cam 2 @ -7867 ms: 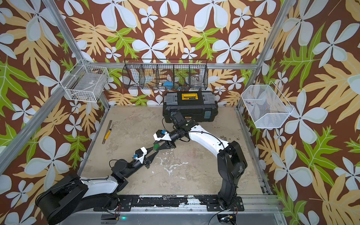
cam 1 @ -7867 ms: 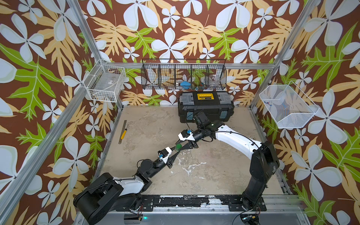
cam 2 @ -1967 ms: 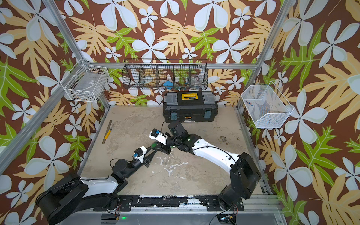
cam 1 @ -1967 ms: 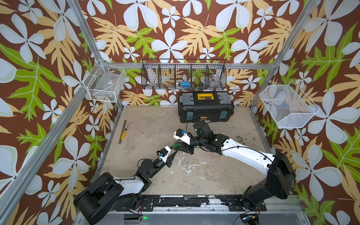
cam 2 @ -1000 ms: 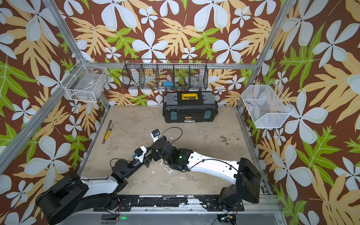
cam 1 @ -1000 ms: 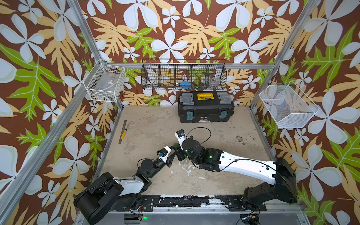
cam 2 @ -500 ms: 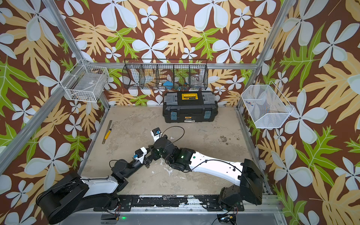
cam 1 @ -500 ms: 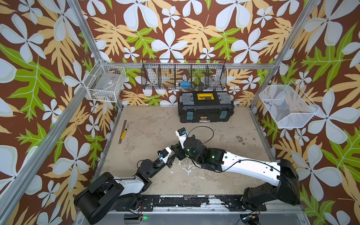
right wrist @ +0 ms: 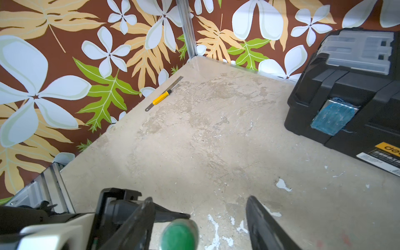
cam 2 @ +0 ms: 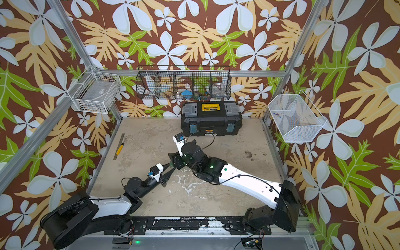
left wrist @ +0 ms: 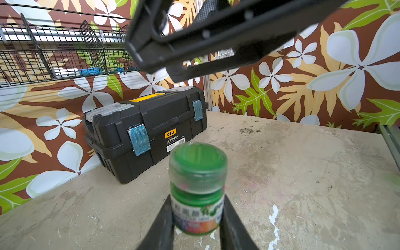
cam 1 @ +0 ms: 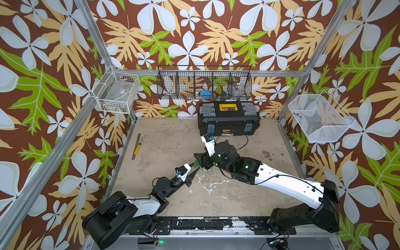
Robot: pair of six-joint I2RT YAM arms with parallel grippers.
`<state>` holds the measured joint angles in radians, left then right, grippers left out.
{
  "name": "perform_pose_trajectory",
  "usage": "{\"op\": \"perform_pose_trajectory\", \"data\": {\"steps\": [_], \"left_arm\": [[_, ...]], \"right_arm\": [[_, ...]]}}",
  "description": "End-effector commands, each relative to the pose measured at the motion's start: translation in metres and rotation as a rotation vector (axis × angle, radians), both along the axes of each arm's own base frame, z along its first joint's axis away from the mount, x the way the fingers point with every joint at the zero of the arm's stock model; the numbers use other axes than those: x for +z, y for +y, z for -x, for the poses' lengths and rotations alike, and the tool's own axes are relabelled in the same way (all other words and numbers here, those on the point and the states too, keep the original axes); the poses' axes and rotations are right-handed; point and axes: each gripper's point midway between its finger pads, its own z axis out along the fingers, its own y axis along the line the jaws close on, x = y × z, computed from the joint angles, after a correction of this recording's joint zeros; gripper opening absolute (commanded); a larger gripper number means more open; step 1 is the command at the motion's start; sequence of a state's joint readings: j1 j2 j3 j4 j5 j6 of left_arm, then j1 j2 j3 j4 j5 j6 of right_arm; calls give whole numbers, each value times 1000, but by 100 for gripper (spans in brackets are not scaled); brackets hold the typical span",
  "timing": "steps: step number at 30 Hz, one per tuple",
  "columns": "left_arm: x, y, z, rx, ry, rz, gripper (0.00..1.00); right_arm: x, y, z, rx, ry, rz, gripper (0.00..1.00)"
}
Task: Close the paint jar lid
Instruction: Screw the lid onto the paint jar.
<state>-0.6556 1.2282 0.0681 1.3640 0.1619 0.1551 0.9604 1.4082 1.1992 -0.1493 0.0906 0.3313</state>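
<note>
**Once capped, only tightness left to judge**

Grips the paint jar [left wrist: 197, 214] low on its body with the left claw [left wrist: 197, 200], fingers pressed to both sides. Shows the lid [left wrist: 198, 164] already sitting level on the jar, just past those fingertips, with no gap seen at the rim. Holds the right claw [right wrist: 199, 198] open just above, fingers spread, the lid between them in the right wrist view and touching neither. Reads as nearly finished: placing done, at most a last twist or press left; cannot tell whether fully tight. Cannot tell either whether the jar's base rests on the tabletop [left wrist: 303, 173]. Finds bare tabletop on every side of both claws. Puts the black toolbox [left wrist: 151, 129] well beyond the left claw, the yellow-handled tool [right wrist: 162, 98] far ahead of the right claw by the wall. Nearest obstacle: each claw to the other.
</note>
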Motion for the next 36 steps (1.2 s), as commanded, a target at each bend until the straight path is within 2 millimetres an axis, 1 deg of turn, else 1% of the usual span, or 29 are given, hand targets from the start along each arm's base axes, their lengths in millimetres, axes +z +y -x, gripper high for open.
{"op": "perform_pose_trajectory", "data": {"steps": [1,4,9,15,18,20,23,26,29,33,36], "left_arm": [[7,0,1,-4,-21,16,22],[7,0,1,-4,-24,16,22],[8,0,1,-4,-25,17,22],[8,0,1,-4,-26,17,22],[8,0,2,-7,-25,17,22],[7,0,2,-6,-25,16,22],[8,0,2,-6,-27,18,22],[8,1,2,-5,-28,18,22],[9,0,2,-6,-28,19,22],[8,0,2,-6,-26,17,22],[8,0,2,-9,-25,17,22]], "right_arm": [[-6,6,18,208,21,23,69],[-8,5,21,303,28,22,70],[-21,1,11,303,48,69,70],[-39,3,10,315,85,91,69],[-49,3,5,295,115,107,69],[-53,3,2,289,136,115,69],[-56,5,4,303,156,119,69],[-52,6,4,310,158,111,68],[-42,5,5,316,141,92,68],[-25,0,6,344,109,51,69],[-5,-2,8,443,51,10,69]]}}
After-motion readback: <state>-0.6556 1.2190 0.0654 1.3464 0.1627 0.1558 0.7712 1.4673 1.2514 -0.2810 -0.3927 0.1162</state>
